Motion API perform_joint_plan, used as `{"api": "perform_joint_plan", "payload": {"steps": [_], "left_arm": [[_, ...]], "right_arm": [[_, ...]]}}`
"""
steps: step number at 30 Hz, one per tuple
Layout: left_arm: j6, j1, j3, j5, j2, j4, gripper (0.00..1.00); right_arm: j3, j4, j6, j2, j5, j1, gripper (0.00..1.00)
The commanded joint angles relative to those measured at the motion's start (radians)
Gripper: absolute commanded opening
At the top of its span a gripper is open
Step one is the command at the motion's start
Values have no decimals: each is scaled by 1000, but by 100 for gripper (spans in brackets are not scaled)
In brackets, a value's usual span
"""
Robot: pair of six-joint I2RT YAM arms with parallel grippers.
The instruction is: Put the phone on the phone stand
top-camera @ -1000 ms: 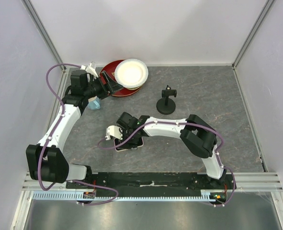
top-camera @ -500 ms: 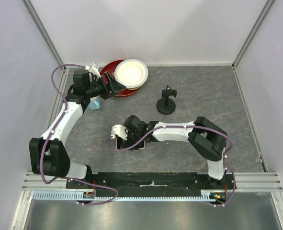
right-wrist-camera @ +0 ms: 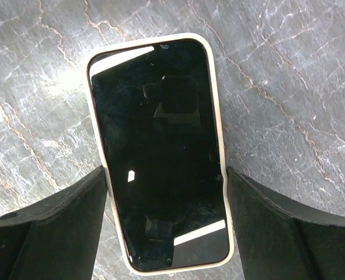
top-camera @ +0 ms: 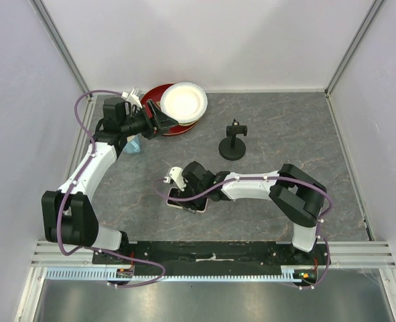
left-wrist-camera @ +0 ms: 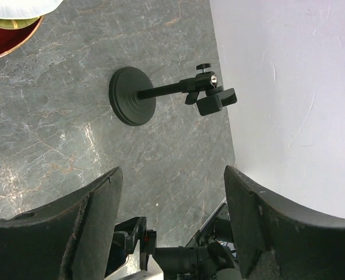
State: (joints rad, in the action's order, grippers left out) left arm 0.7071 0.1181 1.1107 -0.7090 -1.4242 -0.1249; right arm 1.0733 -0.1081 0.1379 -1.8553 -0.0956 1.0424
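The phone [right-wrist-camera: 160, 151], black screen up with a pale cream rim, lies flat on the grey table; it also shows in the top view [top-camera: 183, 201], near the middle front. My right gripper [right-wrist-camera: 166, 175] straddles it, one finger pressed against each long edge, low at the table; in the top view the right gripper [top-camera: 189, 193] covers most of it. The black phone stand [top-camera: 232, 144] stands upright further back and to the right, and it also shows in the left wrist view [left-wrist-camera: 132, 96]. My left gripper [left-wrist-camera: 172, 175] is open and empty, raised at the back left [top-camera: 163, 121] beside the plates.
A white plate [top-camera: 183, 102] rests on a red plate [top-camera: 156, 96] at the back left, just ahead of my left fingers. A small light-blue object [top-camera: 133, 146] lies under the left arm. Pale walls enclose the table on three sides.
My right gripper has shifted right and settled over the phone, its fingers now against both long edges. The left arm has turned slightly at the back left and stays by the plates.
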Motion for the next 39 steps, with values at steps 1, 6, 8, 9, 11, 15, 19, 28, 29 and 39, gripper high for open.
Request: {"api": "perform_joint_plan", "payload": {"steps": [1,6,8,9,11,15,19,28,29,39], "left_arm": [[32,-5,-2,-37,2,39,76],[34,-5,-5,-40,13,47,76],[34,-5,-6,-40,16,50,76],[34,-6,-6,-40,18,51,76],[31,-5,-8,-37,16,51,76],[29,-6,-9,-33,15,51,76],[29,-5,-8,-35,16,51,76],[28,-5,-8,-35,15,51,75],[28,-5,-8,-35,13,51,75],[35,-5,-11,-50,7,60,75]], "right_arm": [[14,-232,-119,-74,33,1,42],[86,-304,-115,-127,89,31,78],[122,-369,-112,-165,151,41,86],[155,-389,-110,-177,166,48,89],[189,-459,-92,-222,175,53,98],[278,-544,-45,-278,197,68,98],[327,-603,8,-300,149,67,97],[373,-653,46,-352,157,68,48],[375,-650,43,-357,158,67,42],[291,-494,-3,-253,171,54,0]]}}
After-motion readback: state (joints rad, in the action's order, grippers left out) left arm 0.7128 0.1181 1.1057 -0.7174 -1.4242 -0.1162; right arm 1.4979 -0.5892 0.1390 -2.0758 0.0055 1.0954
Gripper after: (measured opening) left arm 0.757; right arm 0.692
